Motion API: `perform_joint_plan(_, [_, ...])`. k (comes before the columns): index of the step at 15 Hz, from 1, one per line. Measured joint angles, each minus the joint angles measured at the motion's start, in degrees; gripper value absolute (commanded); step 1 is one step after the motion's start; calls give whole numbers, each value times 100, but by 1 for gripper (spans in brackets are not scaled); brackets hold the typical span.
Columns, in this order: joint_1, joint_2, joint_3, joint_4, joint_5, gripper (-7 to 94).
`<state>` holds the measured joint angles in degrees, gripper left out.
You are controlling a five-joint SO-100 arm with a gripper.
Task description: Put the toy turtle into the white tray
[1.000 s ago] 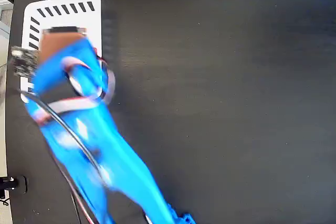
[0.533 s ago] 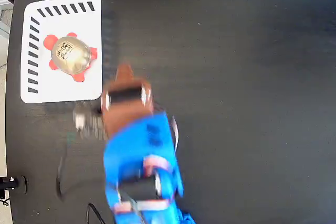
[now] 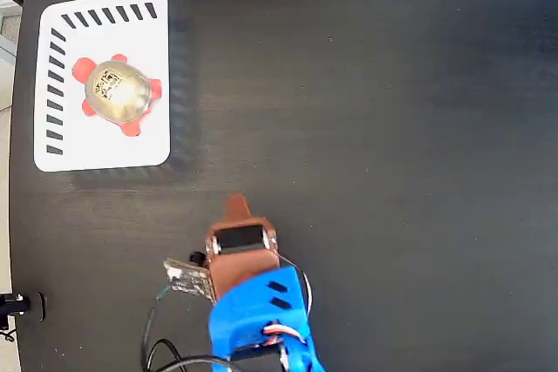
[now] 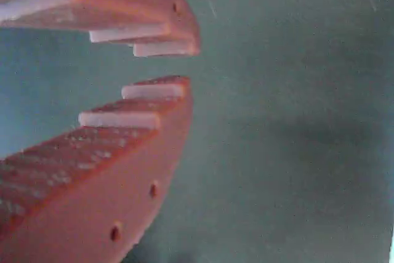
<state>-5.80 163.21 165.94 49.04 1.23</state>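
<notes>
White tray (image 3: 148, 141) sits top-left on the black table (image 3: 392, 128), toy turtle (image 3: 118, 91) lying inside it, shell up. Orange gripper (image 4: 175, 64) is empty, jaws narrowly apart, hanging over bare table well below the tray.

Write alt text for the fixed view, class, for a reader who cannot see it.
A toy turtle with a shiny gold shell and red feet lies inside a white tray at the upper left of a dark table. The blue arm's orange hand sits apart from the tray, low in the picture, holding nothing.
</notes>
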Motion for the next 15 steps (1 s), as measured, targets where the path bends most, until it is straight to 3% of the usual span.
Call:
perform_joint_plan(8, [378, 1995, 123, 2215, 246, 0])
perform_joint_plan(15, [483, 2276, 185, 2276, 246, 0])
